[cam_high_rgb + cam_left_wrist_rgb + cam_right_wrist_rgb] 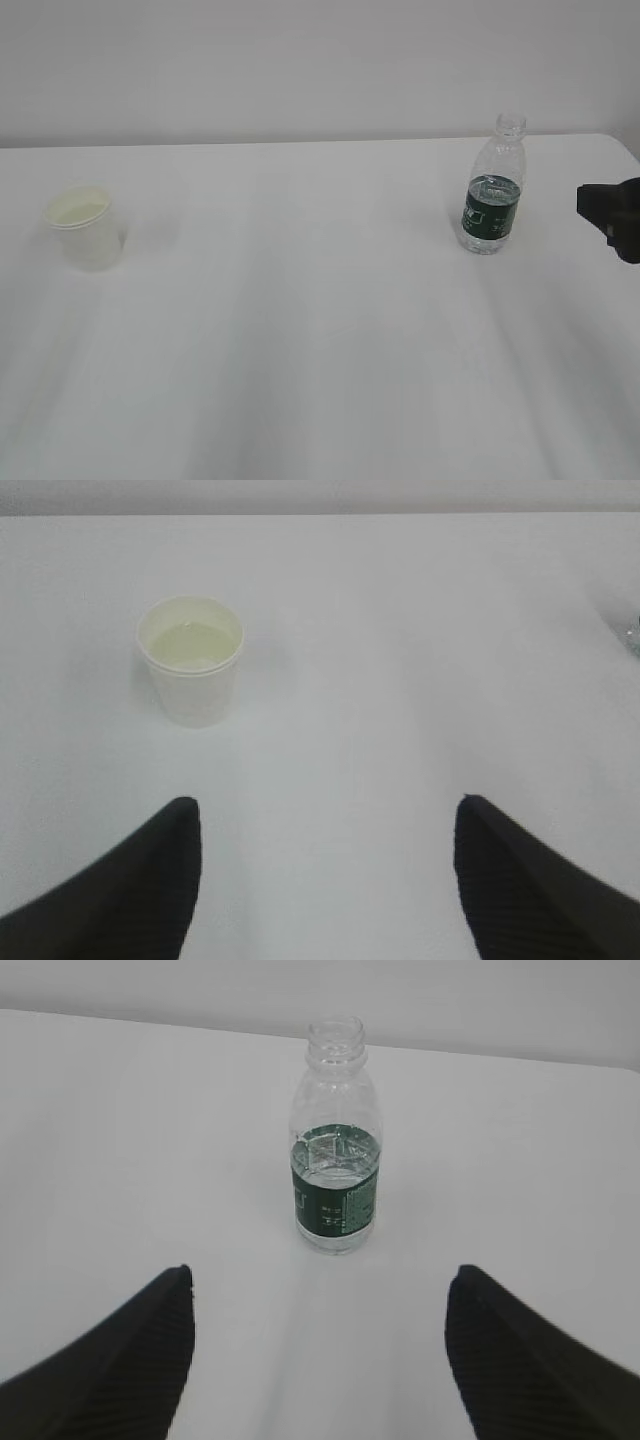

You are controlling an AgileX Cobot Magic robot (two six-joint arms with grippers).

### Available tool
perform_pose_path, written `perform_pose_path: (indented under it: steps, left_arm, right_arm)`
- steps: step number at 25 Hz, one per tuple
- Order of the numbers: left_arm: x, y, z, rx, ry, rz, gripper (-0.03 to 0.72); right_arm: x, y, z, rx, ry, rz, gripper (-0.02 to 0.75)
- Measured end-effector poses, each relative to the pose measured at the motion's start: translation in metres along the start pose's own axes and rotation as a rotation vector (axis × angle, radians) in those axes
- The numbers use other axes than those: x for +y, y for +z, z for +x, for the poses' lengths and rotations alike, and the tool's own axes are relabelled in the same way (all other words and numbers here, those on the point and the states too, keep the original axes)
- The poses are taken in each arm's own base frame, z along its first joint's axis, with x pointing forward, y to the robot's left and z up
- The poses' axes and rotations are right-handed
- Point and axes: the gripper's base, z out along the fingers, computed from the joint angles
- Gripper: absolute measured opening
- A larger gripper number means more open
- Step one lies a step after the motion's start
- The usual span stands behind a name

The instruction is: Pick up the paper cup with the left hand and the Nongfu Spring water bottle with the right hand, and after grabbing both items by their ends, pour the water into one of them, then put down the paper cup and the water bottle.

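The small white paper cup point(87, 227) stands upright at the left of the white table point(320, 350); in the left wrist view the paper cup point(191, 660) holds clear water and lies ahead and to the left of my open left gripper point(327, 815), well apart from it. The capless Nongfu Spring water bottle point(493, 187) stands upright at the right, water up to its dark green label. In the right wrist view the bottle point(336, 1140) stands straight ahead of my open right gripper point(318, 1285), untouched. Only a black part of the right hand point(612, 212) shows at the exterior view's right edge.
Behind the table runs a plain pale wall point(300, 60). The table's back edge lies just behind the bottle, and its rounded right corner point(625, 148) is close to the right arm. Bare table surface lies between cup and bottle.
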Motion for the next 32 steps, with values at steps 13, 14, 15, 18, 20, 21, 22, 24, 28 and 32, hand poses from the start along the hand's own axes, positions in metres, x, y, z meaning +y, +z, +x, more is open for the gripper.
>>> perform_pose_path:
  steps: [13, 14, 15, 18, 20, 21, 22, 24, 28, 32]
  left_arm:
    - [0.002, -0.037, -0.004, 0.04, 0.045, -0.043, 0.568]
    - [0.002, -0.04, -0.004, 0.042, 0.045, -0.051, 0.568]
    - [0.003, -0.042, -0.003, 0.046, 0.043, -0.059, 0.568]
    - [0.004, -0.05, 0.002, 0.061, 0.047, -0.079, 0.568]
    - [0.004, -0.057, 0.005, 0.061, 0.043, -0.082, 0.568]
    - [0.004, -0.061, 0.007, 0.056, 0.04, -0.083, 0.568]
    - [0.004, -0.064, 0.008, 0.053, 0.037, -0.085, 0.568]
    - [0.005, -0.071, 0.012, 0.056, 0.033, -0.089, 0.568]
    - [0.005, -0.081, 0.019, 0.079, 0.025, -0.1, 0.568]
    - [0.006, -0.09, 0.025, 0.086, 0.008, -0.103, 0.568]
  right_arm:
    - [0.001, -0.043, -0.001, 0.015, -0.008, -0.013, 0.593]
    - [0.001, -0.047, -0.001, 0.014, -0.008, -0.014, 0.593]
    - [0.001, -0.05, -0.001, 0.017, -0.008, -0.015, 0.593]
    - [0.002, -0.058, 0.0, 0.022, -0.009, -0.017, 0.594]
    - [0.002, -0.063, 0.002, 0.03, -0.009, -0.019, 0.594]
    - [0.002, -0.065, 0.003, 0.036, -0.009, -0.02, 0.594]
    - [0.002, -0.068, 0.004, 0.043, -0.009, -0.022, 0.594]
    - [0.002, -0.072, 0.005, 0.05, -0.01, -0.023, 0.593]
    - [0.003, -0.081, 0.009, 0.079, -0.013, -0.027, 0.593]
    - [0.003, -0.088, 0.015, 0.124, -0.014, -0.034, 0.593]
